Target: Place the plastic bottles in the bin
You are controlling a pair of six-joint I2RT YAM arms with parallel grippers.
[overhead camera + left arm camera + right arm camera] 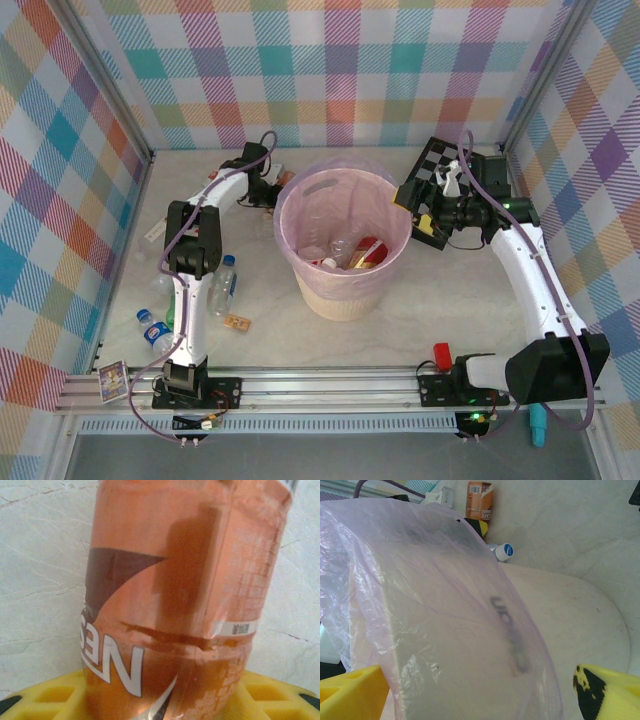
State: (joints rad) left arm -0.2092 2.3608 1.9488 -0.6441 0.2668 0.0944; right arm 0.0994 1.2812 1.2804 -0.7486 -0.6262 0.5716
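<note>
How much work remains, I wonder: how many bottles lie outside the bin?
3 clearly: an orange-labelled bottle beyond the bin's far-left side, a clear bottle beside the left arm, and a blue-capped bottle near its base. The arm may hide more.

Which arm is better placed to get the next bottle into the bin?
Left. An orange-labelled bottle sits between the left arm's jaws, close beside the bin. The right arm's jaws are spread wide facing the bin's side, no bottle between them.
</note>
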